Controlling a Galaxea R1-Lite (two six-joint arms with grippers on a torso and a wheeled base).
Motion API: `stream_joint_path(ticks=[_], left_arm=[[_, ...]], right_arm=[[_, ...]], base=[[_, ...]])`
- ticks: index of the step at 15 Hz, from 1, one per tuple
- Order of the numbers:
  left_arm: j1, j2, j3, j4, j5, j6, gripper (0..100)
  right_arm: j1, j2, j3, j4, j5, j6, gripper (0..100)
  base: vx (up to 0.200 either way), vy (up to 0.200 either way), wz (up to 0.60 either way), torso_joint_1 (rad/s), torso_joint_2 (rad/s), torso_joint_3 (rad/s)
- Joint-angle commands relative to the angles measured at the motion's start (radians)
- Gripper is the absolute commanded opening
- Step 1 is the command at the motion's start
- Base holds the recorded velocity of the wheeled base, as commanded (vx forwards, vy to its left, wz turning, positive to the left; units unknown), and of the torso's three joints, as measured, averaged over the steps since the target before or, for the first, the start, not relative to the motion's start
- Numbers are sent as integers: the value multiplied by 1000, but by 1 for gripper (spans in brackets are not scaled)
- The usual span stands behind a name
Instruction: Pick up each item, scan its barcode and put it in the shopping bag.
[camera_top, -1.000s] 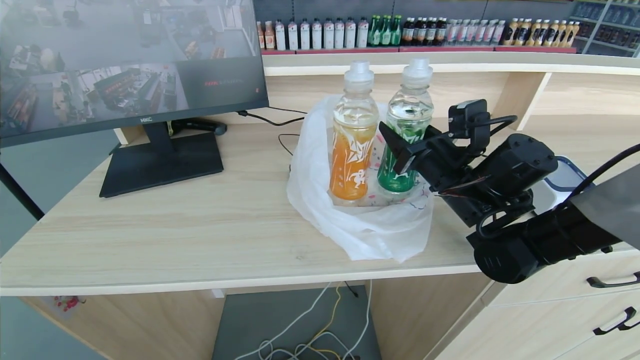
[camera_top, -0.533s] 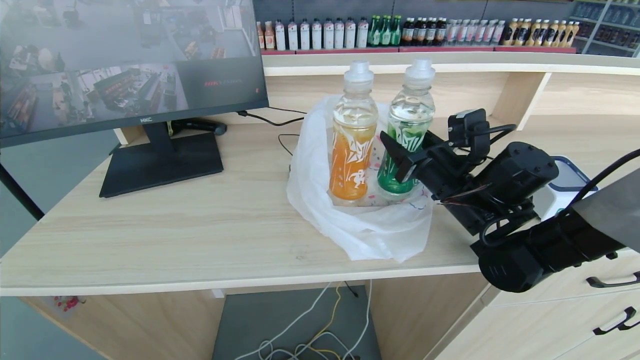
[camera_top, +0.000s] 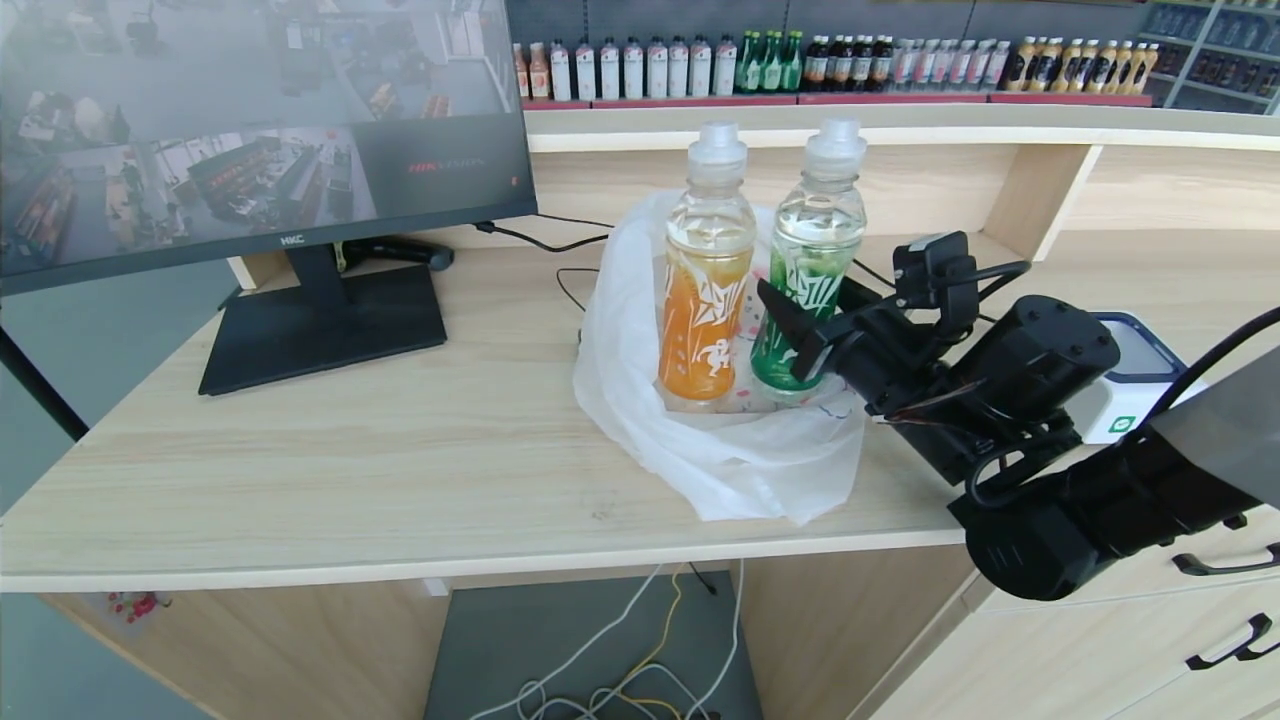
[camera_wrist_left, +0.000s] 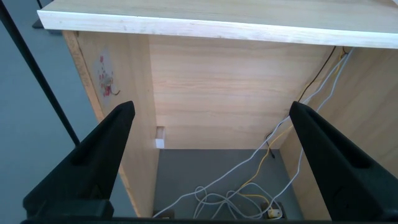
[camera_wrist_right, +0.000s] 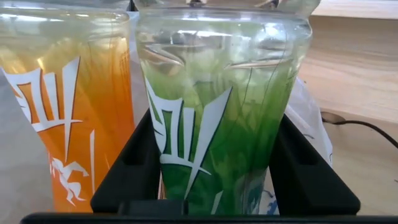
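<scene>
Two drink bottles stand upright in the white shopping bag (camera_top: 720, 455) on the counter: an orange bottle (camera_top: 703, 300) and, to its right, a green bottle (camera_top: 812, 262). My right gripper (camera_top: 800, 325) is low beside the green bottle (camera_wrist_right: 217, 143), closed on it, with one finger on each side of its lower half. The orange bottle (camera_wrist_right: 62, 124) stands right next to it. My left gripper (camera_wrist_left: 212, 112) hangs open below the counter's front edge with nothing between its fingers, facing the cabinet recess.
A white barcode scanner (camera_top: 1135, 385) with a blue rim sits at the counter's right, behind my right arm. A monitor (camera_top: 250, 120) on a black stand occupies the left. Cables (camera_wrist_left: 249, 186) lie under the counter. Drawers (camera_top: 1220, 600) are at the lower right.
My right gripper has slid down and back along the green bottle, which stays standing in the bag. More of the scanner shows behind the arm.
</scene>
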Motion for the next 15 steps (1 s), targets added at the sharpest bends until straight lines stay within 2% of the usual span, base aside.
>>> stream_joint_path(ticks=[1,15], left_arm=[[0,0,0,0,0,0,100],[0,0,0,0,0,0,100]], right_arm=[[-1,0,11,-1,1,7,0],[-10,8,20,-9,-4,19,0]], base=[[0,0,0,0,0,0],[0,0,0,0,0,0]])
